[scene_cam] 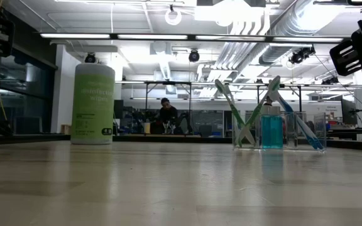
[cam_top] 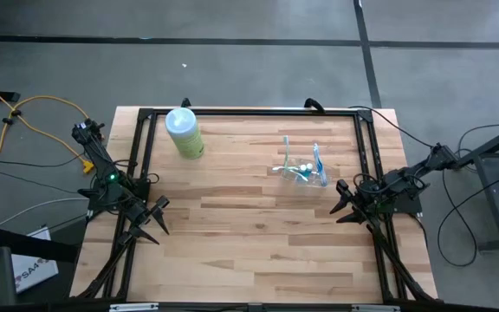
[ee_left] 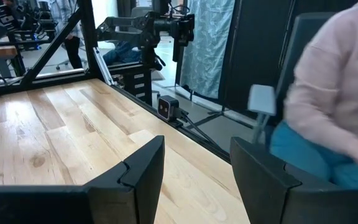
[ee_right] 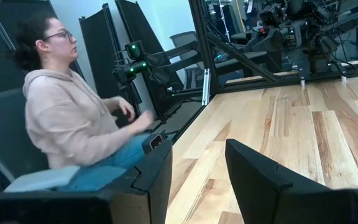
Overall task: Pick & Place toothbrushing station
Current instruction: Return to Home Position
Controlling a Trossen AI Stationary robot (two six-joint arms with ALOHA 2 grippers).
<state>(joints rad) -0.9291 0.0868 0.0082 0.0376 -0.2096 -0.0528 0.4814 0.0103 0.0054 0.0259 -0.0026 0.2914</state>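
The toothbrushing station (cam_top: 301,169), a small clear holder, stands on its base on the wooden table, right of centre. Toothbrushes lean out of it and something blue sits inside; in the low view the station (scene_cam: 270,130) is at the right. My right gripper (cam_top: 340,199) hovers open at the table's right edge, just right of the station and slightly nearer, with nothing between its fingers (ee_right: 253,180). My left gripper (cam_top: 158,218) waits open at the table's left edge, its fingers (ee_left: 145,174) empty too.
A pale-green bottle with a white cap (cam_top: 184,133) stands at the far left of the table and is tall in the low view (scene_cam: 93,103). A black frame (cam_top: 249,112) borders the table's far and side edges. A seated person (ee_right: 73,124) is off the table.
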